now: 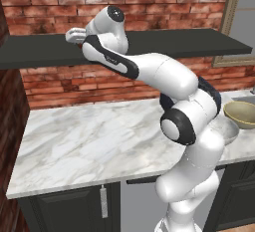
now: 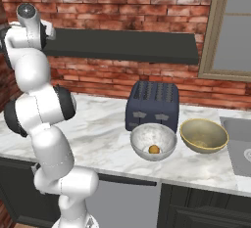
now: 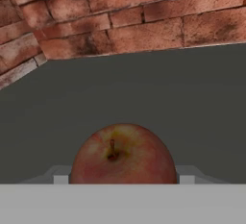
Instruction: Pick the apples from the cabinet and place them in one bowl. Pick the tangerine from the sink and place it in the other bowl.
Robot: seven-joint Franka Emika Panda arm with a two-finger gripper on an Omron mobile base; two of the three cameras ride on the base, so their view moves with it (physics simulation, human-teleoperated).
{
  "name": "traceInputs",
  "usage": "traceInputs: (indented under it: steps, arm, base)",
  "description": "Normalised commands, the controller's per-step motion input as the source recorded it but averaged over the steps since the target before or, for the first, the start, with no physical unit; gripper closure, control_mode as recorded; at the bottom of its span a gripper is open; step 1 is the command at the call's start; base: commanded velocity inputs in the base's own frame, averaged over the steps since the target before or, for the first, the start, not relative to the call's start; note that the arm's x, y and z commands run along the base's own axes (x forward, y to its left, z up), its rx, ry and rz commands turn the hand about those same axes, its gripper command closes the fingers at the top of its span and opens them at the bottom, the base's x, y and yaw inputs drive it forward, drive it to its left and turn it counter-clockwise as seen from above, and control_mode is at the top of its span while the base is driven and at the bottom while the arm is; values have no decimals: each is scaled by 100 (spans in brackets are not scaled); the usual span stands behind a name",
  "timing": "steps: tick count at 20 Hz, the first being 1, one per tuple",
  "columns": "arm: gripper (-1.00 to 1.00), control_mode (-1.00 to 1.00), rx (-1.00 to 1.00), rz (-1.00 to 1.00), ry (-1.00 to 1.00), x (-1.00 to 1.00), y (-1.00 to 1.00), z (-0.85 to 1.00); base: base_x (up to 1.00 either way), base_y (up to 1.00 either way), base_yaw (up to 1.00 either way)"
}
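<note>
Apple (image 3: 123,155): one reddish fruit with a yellow patch round the stem, seen at the lower centre of the hand view, resting on the dark cabinet (image 3: 144,93) shelf board before the brick wall (image 3: 120,16). Pale finger parts are seen just beside it at either flank, so the gripper is judged to be closed narrowly about the apple; actual contact is hidden by the fruit's own bulk. The stem faces the camera, which suggests an approach from above and behind.

Gripper (image 1: 74,37): located at the upper left of the left base view, laid over the cabinet (image 1: 189,44) board, the arm being stretched high and leftward to reach it.

Pale bowl (image 2: 153,141): at centre of the right base view, on the marble table (image 2: 98,129) in front of the dark toaster (image 2: 152,105). A small yellow-orange fruit (image 2: 154,149) lies at its bottom; whether apple or tangerine cannot be told at this size.

Tan-olive bowl (image 2: 203,135): just beside the pale bowl, on its right, apparently empty. Placed near the sink (image 2: 238,141) at the right edge, it would suit the tangerine.

Step judged in hand: securing the shelf apple for lifting.
</note>
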Motion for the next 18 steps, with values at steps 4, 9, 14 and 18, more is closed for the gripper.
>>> traceInputs:
  steps: [4, 9, 14, 18]
  arm:
    - [100, -100, 0, 0, -8, -40, 0, 3]
    - [100, -100, 1, 0, -8, -45, 0, 26]
    - [100, -100, 1, 0, -10, -65, 0, 36]
    - [100, -100, 0, 0, -5, -92, -6, 4]
  base:
    - [0, 0, 0]
    - [0, 0, 0]
    - [0, 0, 0]
    - [0, 0, 0]
